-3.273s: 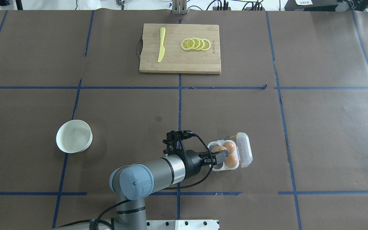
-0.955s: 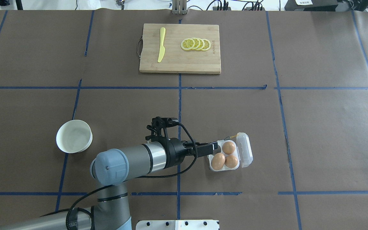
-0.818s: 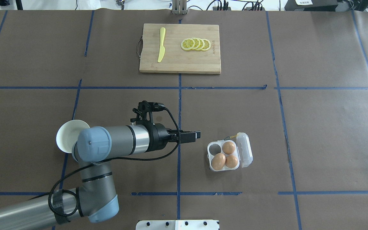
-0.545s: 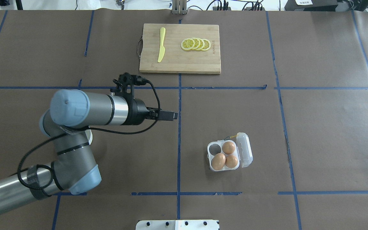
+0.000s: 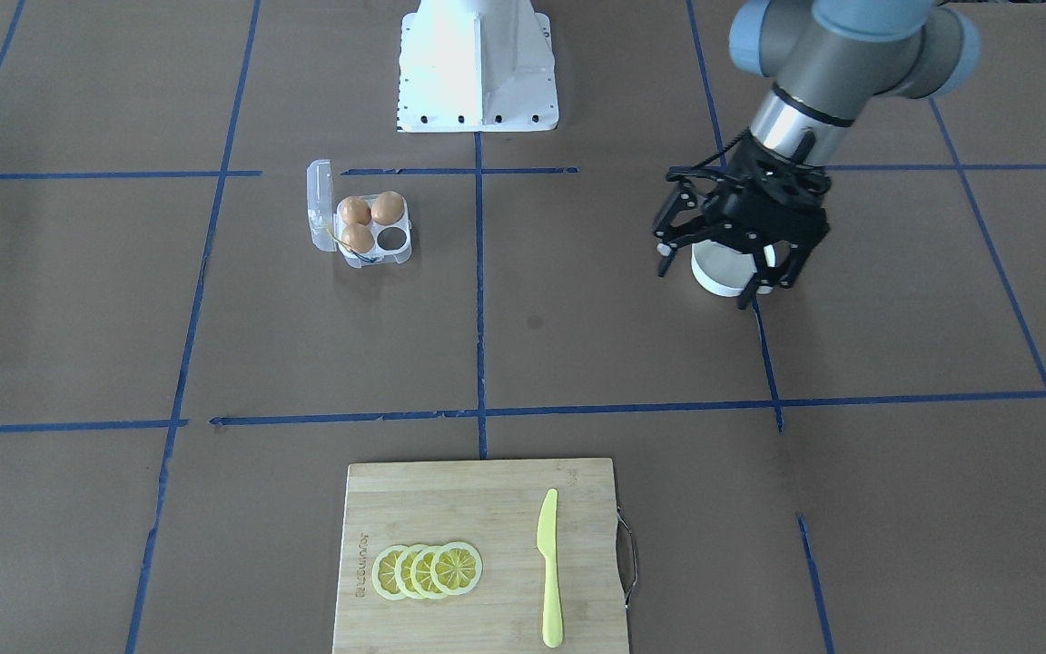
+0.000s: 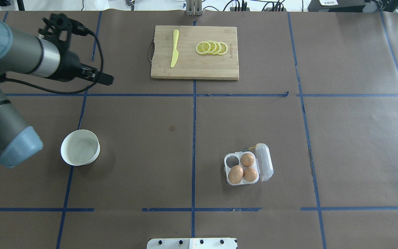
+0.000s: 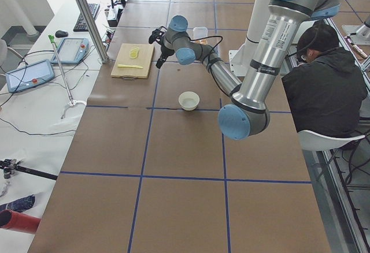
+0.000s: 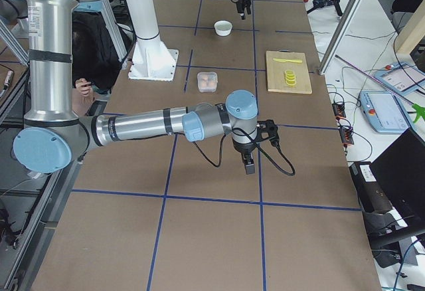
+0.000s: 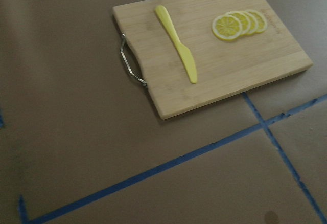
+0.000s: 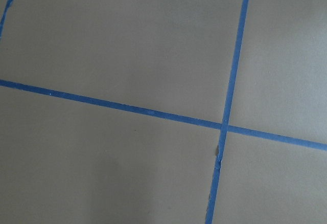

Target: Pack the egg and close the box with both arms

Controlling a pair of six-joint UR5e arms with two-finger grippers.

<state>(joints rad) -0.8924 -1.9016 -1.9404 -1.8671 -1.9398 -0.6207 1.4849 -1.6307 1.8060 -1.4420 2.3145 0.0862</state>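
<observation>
The clear box (image 6: 242, 168) lies open near the table's middle, its lid (image 6: 264, 162) folded out to the right. Three orange-brown eggs fill three cells: one egg (image 6: 247, 159) at the back, two at the front (image 6: 236, 174). The back-left cell (image 6: 232, 160) is empty. In the front-facing view the box (image 5: 369, 229) sits far from my left gripper (image 5: 730, 263), which hangs open and empty, high over the table. Overhead, the left gripper (image 6: 106, 80) is at the far left. My right gripper (image 8: 249, 165) shows only in the exterior right view; I cannot tell its state.
A white bowl (image 6: 80, 152) stands at the left. At the far middle, a wooden cutting board (image 6: 194, 65) carries a yellow knife (image 6: 174, 48) and lemon slices (image 6: 211, 47). A seated person (image 7: 324, 85) is beside the robot's base.
My left arm has drawn back from the box's left edge and swung left and toward the table's far side, rising. The box and two of its eggs have not moved; the third now lies in the front-left cell.
</observation>
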